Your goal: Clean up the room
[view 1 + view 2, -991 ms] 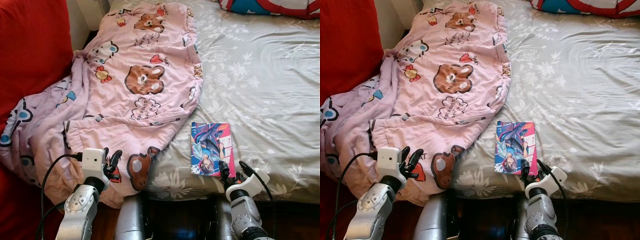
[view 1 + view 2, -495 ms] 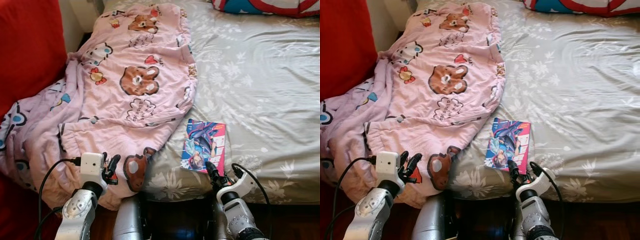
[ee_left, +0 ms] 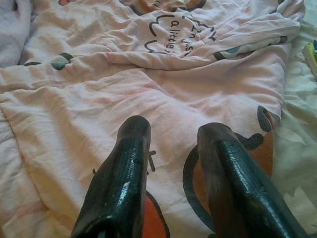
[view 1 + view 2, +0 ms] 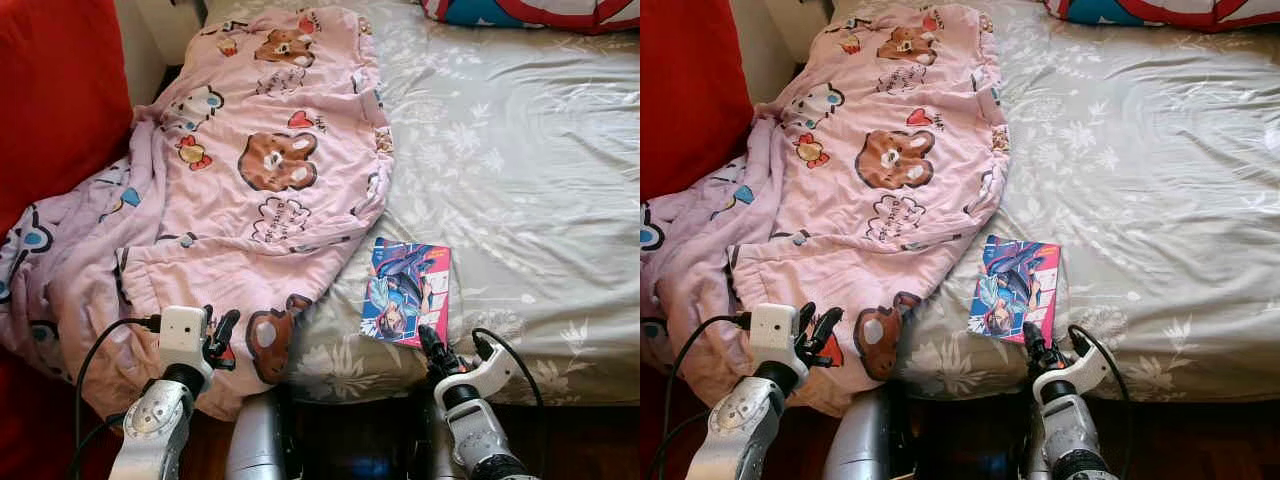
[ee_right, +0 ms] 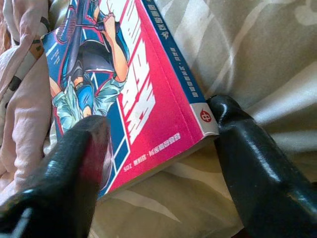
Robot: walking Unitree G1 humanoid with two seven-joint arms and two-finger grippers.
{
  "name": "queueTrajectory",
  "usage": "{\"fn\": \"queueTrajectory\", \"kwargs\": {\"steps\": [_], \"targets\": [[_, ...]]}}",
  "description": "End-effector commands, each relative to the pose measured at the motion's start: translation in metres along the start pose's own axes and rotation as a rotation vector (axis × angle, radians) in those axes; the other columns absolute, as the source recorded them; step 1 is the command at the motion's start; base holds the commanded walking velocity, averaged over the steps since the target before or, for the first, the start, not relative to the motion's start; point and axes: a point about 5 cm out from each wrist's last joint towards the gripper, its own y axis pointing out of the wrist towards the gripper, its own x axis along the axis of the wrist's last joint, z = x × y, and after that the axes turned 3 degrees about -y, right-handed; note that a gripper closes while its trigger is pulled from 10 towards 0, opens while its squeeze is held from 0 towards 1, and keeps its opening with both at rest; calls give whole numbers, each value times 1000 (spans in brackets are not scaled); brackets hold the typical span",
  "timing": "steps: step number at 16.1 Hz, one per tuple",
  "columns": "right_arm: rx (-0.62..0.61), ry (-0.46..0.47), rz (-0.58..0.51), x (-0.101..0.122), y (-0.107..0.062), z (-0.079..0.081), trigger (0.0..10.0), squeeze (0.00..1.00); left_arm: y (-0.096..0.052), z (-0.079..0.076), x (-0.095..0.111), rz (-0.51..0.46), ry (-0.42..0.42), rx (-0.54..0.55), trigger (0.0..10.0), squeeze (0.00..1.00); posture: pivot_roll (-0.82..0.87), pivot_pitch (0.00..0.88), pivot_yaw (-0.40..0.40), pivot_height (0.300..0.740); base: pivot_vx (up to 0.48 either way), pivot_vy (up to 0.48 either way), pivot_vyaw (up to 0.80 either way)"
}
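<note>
Bedroom scene, bed with grey floral sheet runs to the near edge where the robot stands; red sofa or cushion at the far left. Pink cartoon blanket covers the bed's left side and spills over the near-left corner. Comic book lies flat near the bed's near edge, just beside the blanket's hem. Right claw sits at the book's near edge, fingers spread wide, one finger over the cover and the other off the spine corner, nothing gripped yet. Left claw hovers over the blanket at the near-left corner, open, empty. Risks, as I judge: thin book on soft sheet, closing could pinch bedding too, or the fingers skid on the glossy cover and push the book away.
</note>
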Motion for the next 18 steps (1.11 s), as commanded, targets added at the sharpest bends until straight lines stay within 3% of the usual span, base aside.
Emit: {"fn": "queueTrajectory", "kwargs": {"steps": [1,18], "targets": [[-36,37,64,-18,-7,-6,0,0,-5,5,-4,29,18,15,10000,0,147,241,128,598,0,0,0],[-17,26,33,-9,1,3,0,0,1,7,-5,36,27,21,10000,0,141,214,124,598,0,0,0]]}}
